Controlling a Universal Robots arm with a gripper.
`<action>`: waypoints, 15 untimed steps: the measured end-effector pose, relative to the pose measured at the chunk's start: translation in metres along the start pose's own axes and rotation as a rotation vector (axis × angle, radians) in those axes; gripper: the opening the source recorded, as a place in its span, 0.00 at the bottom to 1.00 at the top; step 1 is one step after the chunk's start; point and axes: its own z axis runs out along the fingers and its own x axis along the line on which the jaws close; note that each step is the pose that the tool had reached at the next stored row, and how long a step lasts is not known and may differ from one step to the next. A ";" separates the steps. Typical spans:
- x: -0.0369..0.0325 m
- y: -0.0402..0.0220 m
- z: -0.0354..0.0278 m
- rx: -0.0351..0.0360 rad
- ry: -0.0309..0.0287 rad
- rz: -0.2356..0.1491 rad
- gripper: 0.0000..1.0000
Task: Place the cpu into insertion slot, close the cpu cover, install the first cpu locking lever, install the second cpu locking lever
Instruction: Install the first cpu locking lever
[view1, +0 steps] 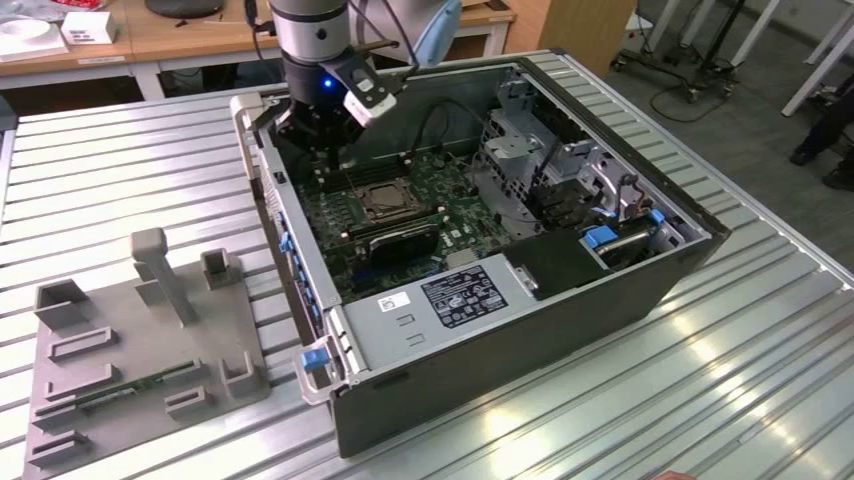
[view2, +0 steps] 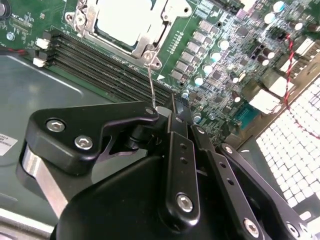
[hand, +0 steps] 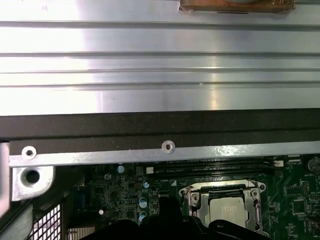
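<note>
Reaching steeply down from above, your arm (view1: 310, 40) has its gripper (view1: 326, 168) low inside the open computer case (view1: 641, 290), over the motherboard (view2: 225, 75). The fingers (view2: 180, 125) look pressed together, with no gap showing. A thin wire locking lever (view2: 150, 82) stands up from the socket corner, and its free end meets the finger tips. You cannot tell whether it is pinched or only touching. Just beyond the fingers the cpu (view2: 127, 20) lies seated in its socket, and the cpu cover (view2: 145, 47) lies flat around it. The memory slots (view2: 100, 70) run alongside the socket. The case's dark wall edge (hand: 150, 127) runs close by the fingers on one side. Past the socket, the board lies open toward the metal drive cage (view1: 534, 170).
</note>
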 end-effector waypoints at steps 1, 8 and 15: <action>0.0000 0.0000 0.0000 -0.0077 -0.0009 0.000 0.10; -0.0009 0.0001 0.0001 -0.0457 -0.0054 0.003 0.10; -0.0093 -0.0002 0.0009 -0.0551 -0.0049 0.004 0.10</action>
